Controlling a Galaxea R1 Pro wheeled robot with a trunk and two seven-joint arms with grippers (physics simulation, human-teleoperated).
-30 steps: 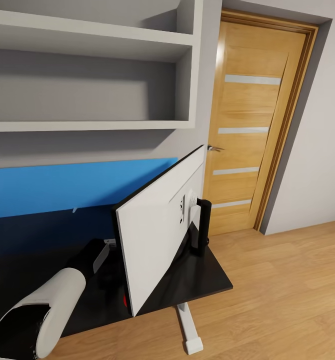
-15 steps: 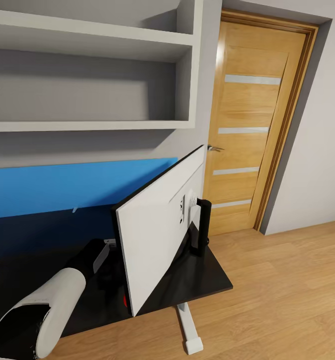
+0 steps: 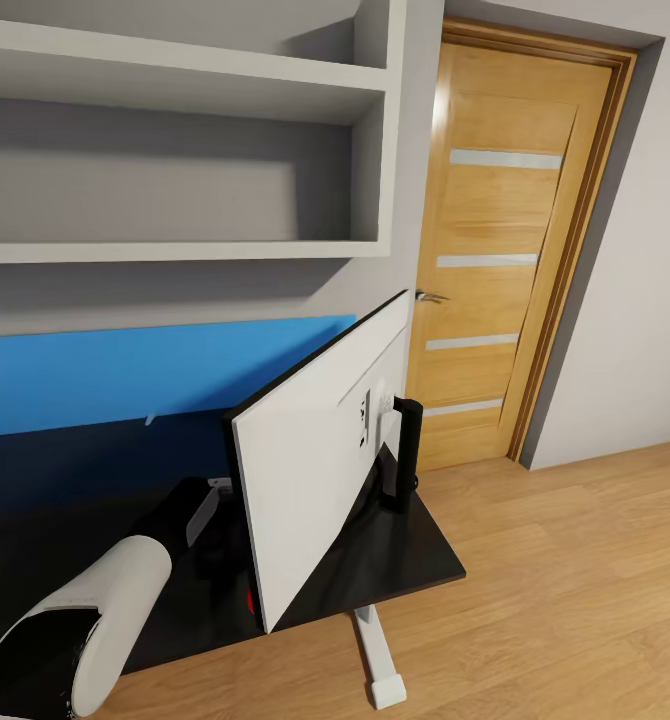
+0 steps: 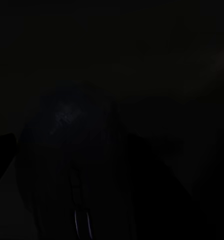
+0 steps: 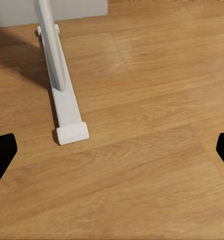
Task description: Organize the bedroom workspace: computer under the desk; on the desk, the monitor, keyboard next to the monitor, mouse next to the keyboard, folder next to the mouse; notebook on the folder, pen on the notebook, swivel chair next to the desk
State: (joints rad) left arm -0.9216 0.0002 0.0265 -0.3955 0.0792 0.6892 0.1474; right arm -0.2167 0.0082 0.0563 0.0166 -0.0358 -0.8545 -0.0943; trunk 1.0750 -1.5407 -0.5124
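monitor [image 3: 315, 450]: on desk [image 3: 415, 565], white back to camera, beyond left arm
left end effector: dark wrist view, state can't tell
right end effector [image 5: 112, 150]: spread open, empty, over floor beside desk leg [image 5: 59, 85]
step: monitor placement, likely
next: turn screen forward

The desk [image 3: 415, 560] had a black top and a bright blue back panel, and its white leg [image 3: 377, 655] stood on the wooden floor [image 3: 575, 600]. The monitor [image 3: 315, 450] stood near the desk's right end, its white back turned toward the camera and its black stem planted on the top. A small red thing, too hidden to name, showed at the monitor's lower edge. In the right wrist view the leg [image 5: 61, 90] rested flat on the floor [image 5: 152, 165].
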